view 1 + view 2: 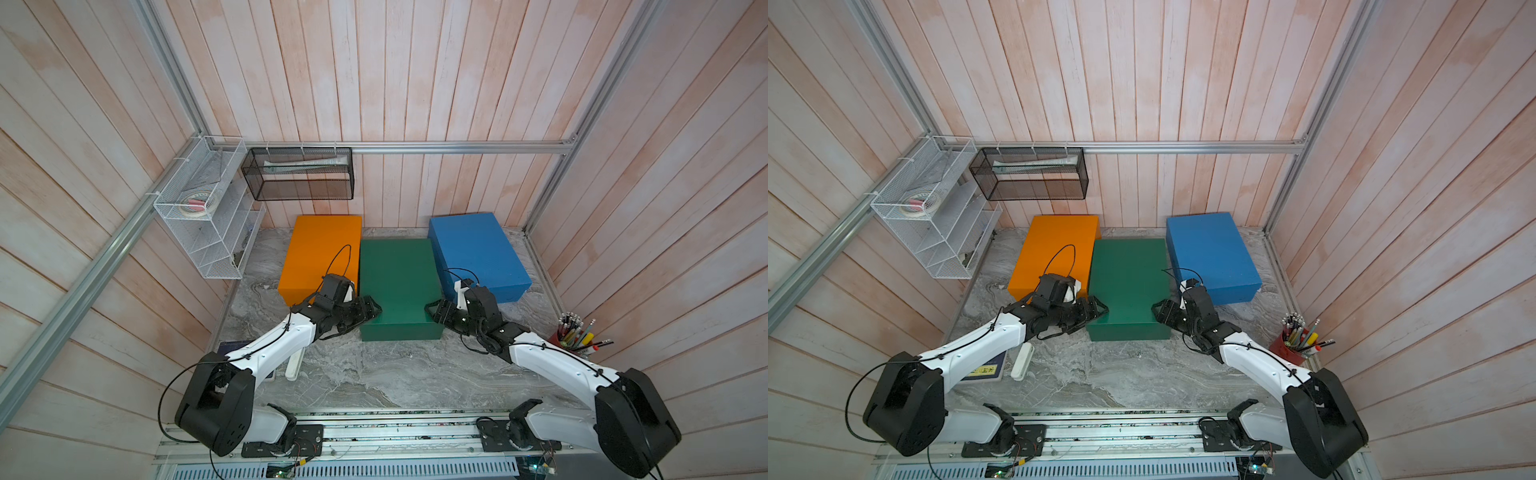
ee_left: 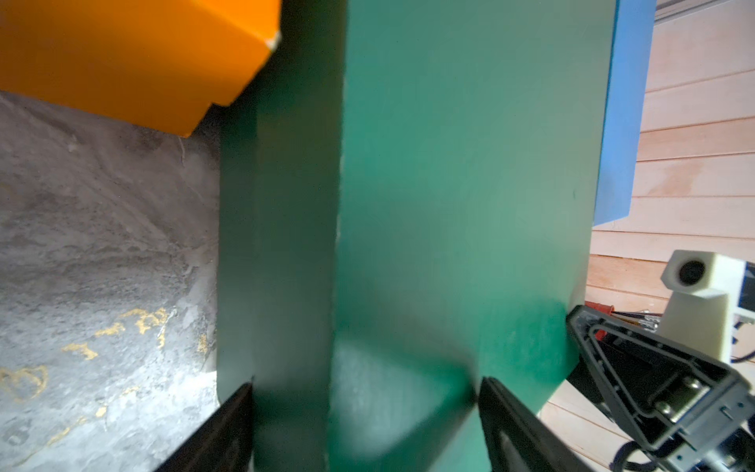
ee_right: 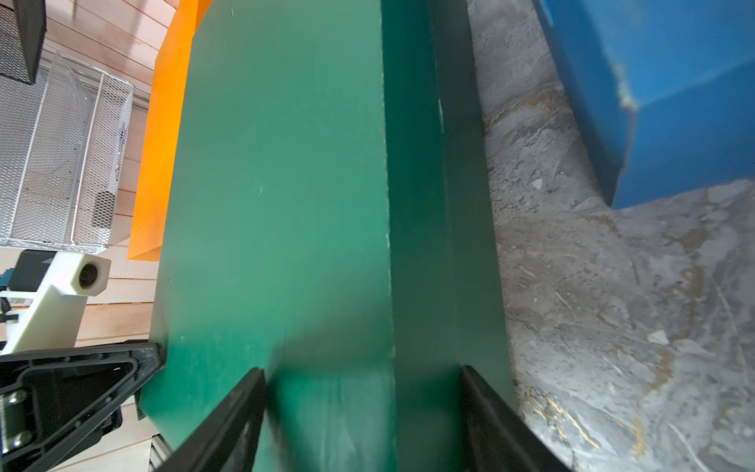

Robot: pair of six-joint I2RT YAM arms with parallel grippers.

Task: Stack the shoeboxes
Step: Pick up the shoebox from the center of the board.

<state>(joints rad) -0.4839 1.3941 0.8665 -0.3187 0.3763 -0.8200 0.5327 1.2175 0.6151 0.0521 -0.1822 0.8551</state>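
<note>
A: Your green shoebox (image 1: 399,282) is on the worktop (image 1: 353,374) between the orange shoebox (image 1: 320,253) and the blue shoebox (image 1: 478,253). It sits nearer the arms than either. All three lie side by side, none on another.

B: Yes, and in the right wrist view you can see bare worktop between green and blue. The orange one's near corner is just beside the green side wall. You cannot tell whether they touch.

A: Your left tool (image 1: 376,309) is at the near end of the green box's left long side. Its fingers (image 2: 502,412) stand apart and straddle the lid's upper edge, one over the lid and the other against the side wall.

B: Your right tool (image 1: 430,309) mirrors that on the right long side, jaws likewise spread across the edge. Neither tool is clamped on anything. Both touch the box from opposite sides.

A: The box's base is on the worktop.

B: Your red pencil cup (image 1: 575,338) stands well apart, at the worktop's right edge.
</note>
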